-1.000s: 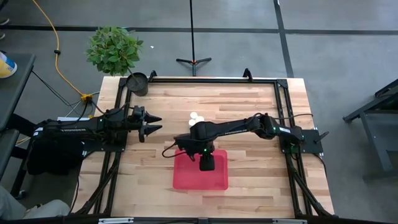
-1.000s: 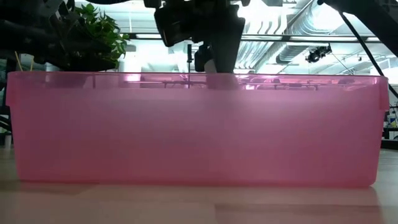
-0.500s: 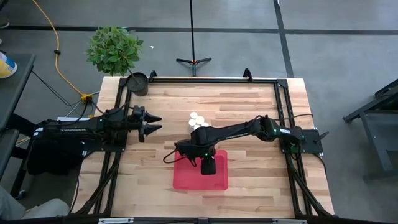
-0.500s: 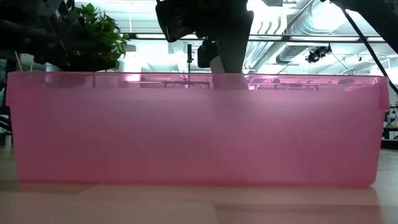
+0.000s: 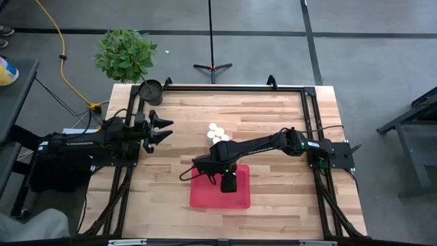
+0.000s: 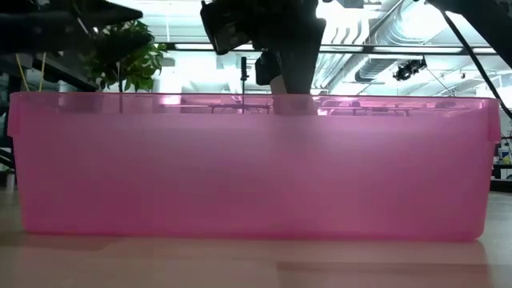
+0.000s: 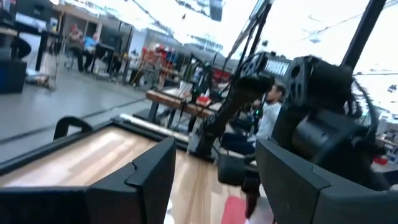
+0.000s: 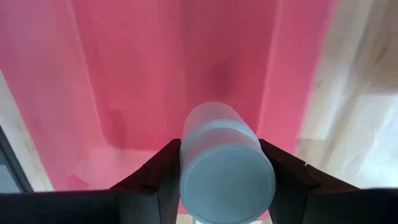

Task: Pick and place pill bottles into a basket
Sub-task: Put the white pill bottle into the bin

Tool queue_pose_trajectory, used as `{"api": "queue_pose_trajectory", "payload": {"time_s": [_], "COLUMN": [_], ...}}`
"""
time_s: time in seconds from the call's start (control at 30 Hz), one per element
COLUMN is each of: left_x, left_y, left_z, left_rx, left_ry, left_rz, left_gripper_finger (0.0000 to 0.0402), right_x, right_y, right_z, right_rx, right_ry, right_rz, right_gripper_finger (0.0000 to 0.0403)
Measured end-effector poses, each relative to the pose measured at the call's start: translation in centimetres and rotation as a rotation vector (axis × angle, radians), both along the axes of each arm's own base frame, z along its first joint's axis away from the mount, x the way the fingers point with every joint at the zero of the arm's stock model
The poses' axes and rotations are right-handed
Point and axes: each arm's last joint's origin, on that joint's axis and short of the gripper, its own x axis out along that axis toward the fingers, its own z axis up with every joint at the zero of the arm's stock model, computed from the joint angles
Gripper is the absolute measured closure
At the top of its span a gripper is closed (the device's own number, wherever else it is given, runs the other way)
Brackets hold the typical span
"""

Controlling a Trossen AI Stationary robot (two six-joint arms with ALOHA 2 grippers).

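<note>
Right tool (image 8: 219,180) holds pill bottle (image 8: 225,163) over basket (image 8: 137,74).

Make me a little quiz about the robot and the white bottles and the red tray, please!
1. True or false: the right end effector holds a pill bottle over the red tray.
2. How many bottles still stand on the table? A) none B) a small cluster C) ten
3. Where is the left end effector?

Key: 1. True. 2. B. 3. At the table's left side, away from the tray, holding nothing.
</note>
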Motion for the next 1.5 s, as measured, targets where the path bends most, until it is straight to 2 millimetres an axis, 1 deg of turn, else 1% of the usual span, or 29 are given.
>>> {"api": "queue_pose_trajectory", "payload": {"time_s": [0.17, 0.3, 0.37, 0.67, 0.9, 0.97, 1.1, 1.17, 1.3, 1.4, 1.5], "left_x": [-1.0, -1.6, -1.7, -1.7, -1.7, -1.7, -1.7, -1.7, -1.7, -1.7, -1.7], "left_y": [-0.1, -0.2, -0.2, -0.2, -0.3, -0.3, -0.4, -0.4, -0.4, -0.3, -0.3], "left_z": [0.4, 0.2, 0.0, -0.1, -0.1, -0.1, -0.1, -0.1, -0.1, -0.1, -0.1], "left_rx": [0.009, 0.006, -0.005, -0.036, -0.055, -0.054, -0.052, -0.052, -0.052, -0.053, -0.053], "left_ry": [-0.048, -0.044, -0.028, -0.017, -0.023, -0.023, -0.023, -0.023, -0.022, -0.016, -0.015], "left_rz": [0.000, 0.000, -0.002, -0.014, -0.041, -0.049, -0.058, -0.057, -0.057, -0.056, -0.056], "left_gripper_finger": [0.0149, 0.0149, 0.0149, 0.0149, 0.0149, 0.0149, 0.0149, 0.0149, 0.0149, 0.0149, 0.0149], "right_x": [-1.6, -2.7, -2.7, -0.5, -0.4, -0.4, -0.5, -0.6, -0.9, -1.0, -1.2], "right_y": [0.7, 0.7, 0.4, -0.7, -1.1, -1.2, -1.5, -1.6, -1.6, -1.6, -1.6], "right_z": [-2.7, -4.2, -4.6, -4.8, -4.8, -4.8, -4.8, -4.8, -4.7, -4.6, -3.8], "right_rx": [-0.010, -0.001, -0.003, 0.035, 0.025, 0.017, 0.015, 0.030, 0.081, 0.084, 0.083], "right_ry": [0.133, 0.200, 0.193, -0.009, -0.019, -0.020, -0.010, 0.010, 0.044, 0.051, 0.041], "right_rz": [0.003, -0.004, -0.008, -0.042, -0.016, -0.017, -0.013, -0.008, -0.009, -0.009, -0.008], "right_gripper_finger": [0.0236, 0.0237, 0.0237, 0.0237, 0.0237, 0.0226, 0.0182, 0.0167, 0.0160, 0.0157, 0.0157]}}
